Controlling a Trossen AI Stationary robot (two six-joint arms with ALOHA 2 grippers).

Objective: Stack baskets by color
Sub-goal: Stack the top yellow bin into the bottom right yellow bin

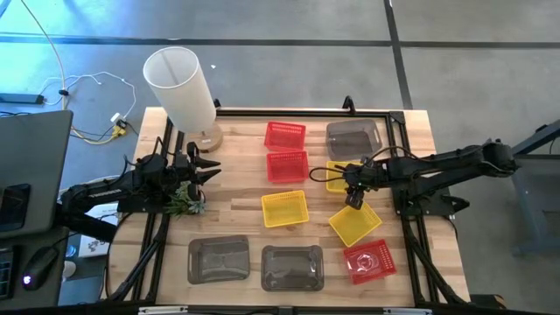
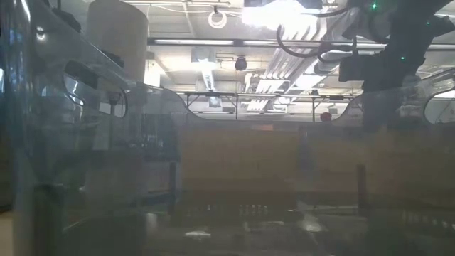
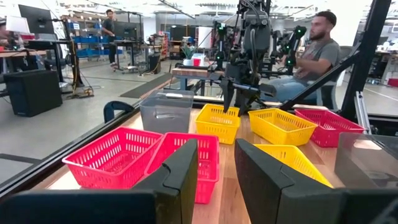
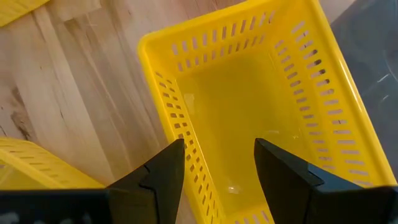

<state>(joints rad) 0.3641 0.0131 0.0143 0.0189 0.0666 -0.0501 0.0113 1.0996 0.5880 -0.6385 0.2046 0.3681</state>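
Right end effector [image 4: 217, 165] spread open over a yellow basket [image 4: 261, 106], seen close only from the wrist; left end effector [image 1: 213, 169] parted, grasping nothing.

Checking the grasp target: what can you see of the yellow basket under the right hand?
The yellow basket is a small rectangular tub of glossy slotted plastic, empty, open side up on the wooden table. It sits beside a grey basket. The right hand hangs just above it, open, one finger over its wall, not visibly touching.

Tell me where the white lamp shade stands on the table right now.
In the high view, the white lamp shade stands at the table's far left corner, just beyond the left gripper and left of the red baskets.
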